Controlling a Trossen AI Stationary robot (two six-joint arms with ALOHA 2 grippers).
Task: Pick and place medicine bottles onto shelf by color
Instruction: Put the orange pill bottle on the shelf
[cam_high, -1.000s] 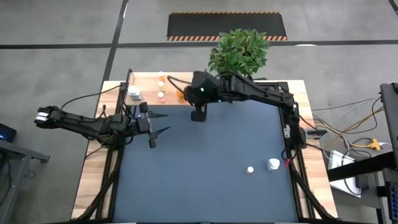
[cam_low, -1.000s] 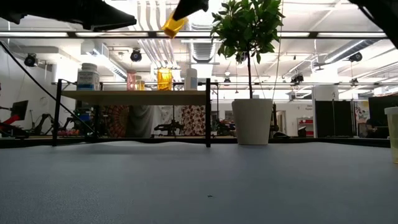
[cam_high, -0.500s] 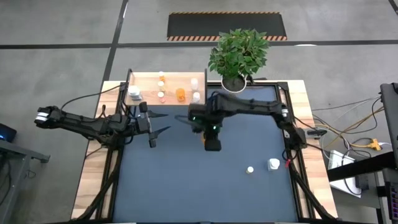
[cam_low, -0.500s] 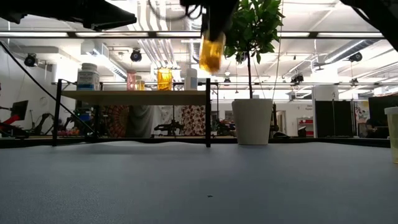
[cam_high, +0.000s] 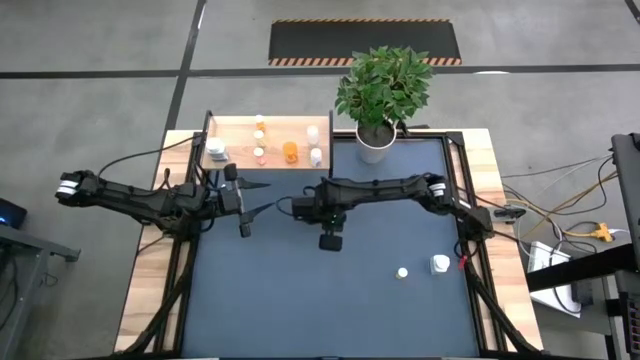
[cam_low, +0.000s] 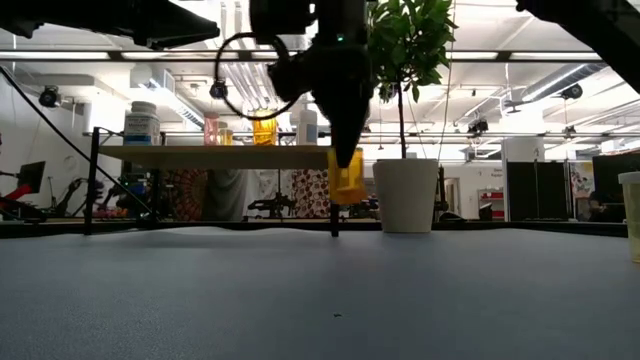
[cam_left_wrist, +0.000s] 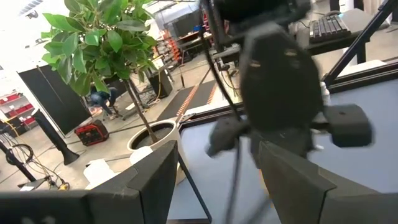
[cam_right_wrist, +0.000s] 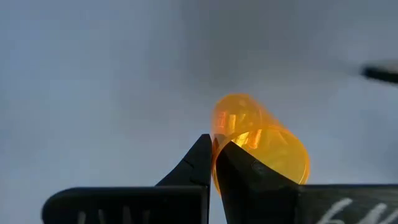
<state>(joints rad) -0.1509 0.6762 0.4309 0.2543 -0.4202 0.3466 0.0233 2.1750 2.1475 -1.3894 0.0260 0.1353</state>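
The right gripper (cam_low: 345, 165) hung above the middle of the blue table (cam_high: 300, 300), pointing down, its fingers (cam_right_wrist: 199, 163) pinched together on the rim of an orange bottle (cam_right_wrist: 258, 140). In the low view the bottle (cam_low: 347, 180) was off the table surface, hanging below the fingertips and tilted. From above, the right arm stretched leftward across the table from its base at the right edge, with the gripper (cam_high: 329, 240) near the table's centre.

The left gripper (cam_high: 258, 198) waited over the left part of the table, its fingers (cam_left_wrist: 149, 180) spread well apart with nothing between them (the left wrist view looked past them at the right arm's wrist).

The shelf (cam_high: 235, 130) stood at the far left corner of the table. On it were a white bottle with a dark band (cam_high: 215, 150) at its left end, several small pale-capped bottles (cam_high: 259, 137) in the middle, an orange bottle (cam_high: 290, 152) and white bottles (cam_high: 314, 143) toward its right end. A potted plant (cam_high: 384, 90) stood just right of the shelf.

A white bottle and a smaller yellowish one with a white cap remained on the table toward the right, close together, well apart from the shelf.
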